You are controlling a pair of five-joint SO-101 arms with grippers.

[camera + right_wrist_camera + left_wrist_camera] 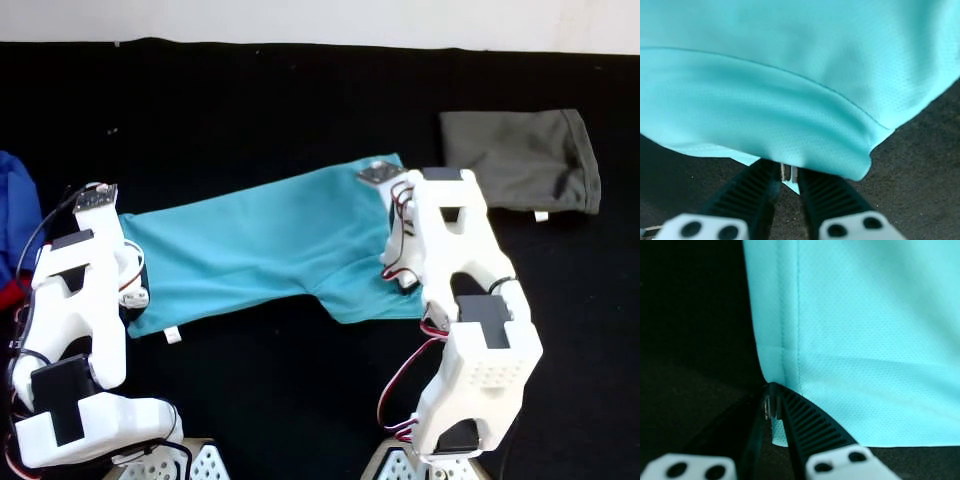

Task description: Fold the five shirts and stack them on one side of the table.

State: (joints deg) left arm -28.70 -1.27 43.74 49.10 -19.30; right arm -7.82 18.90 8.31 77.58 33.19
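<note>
Surface: black table (250,100), matte cloth-like top, runs edge to edge.
Room: plain white wall (300,20) in a strip along the table's far edge.
Far left: blue cloth (15,210) bunched at the table's left edge, a red bit (8,295) under it.
Left gripper (772,395): claw pinched narrow on the teal shirt's hem corner, at the shirt's left end.
Teal shirt (260,245): mid table, laid flat and stretched between both arms, right end farther back, small white tag (172,335) at its near left corner.
Right gripper (788,172): claw pinched narrow on a folded edge at the teal shirt's right end.
Grey shirt (520,160): folded, far right at the back, apart from the teal shirt.
</note>
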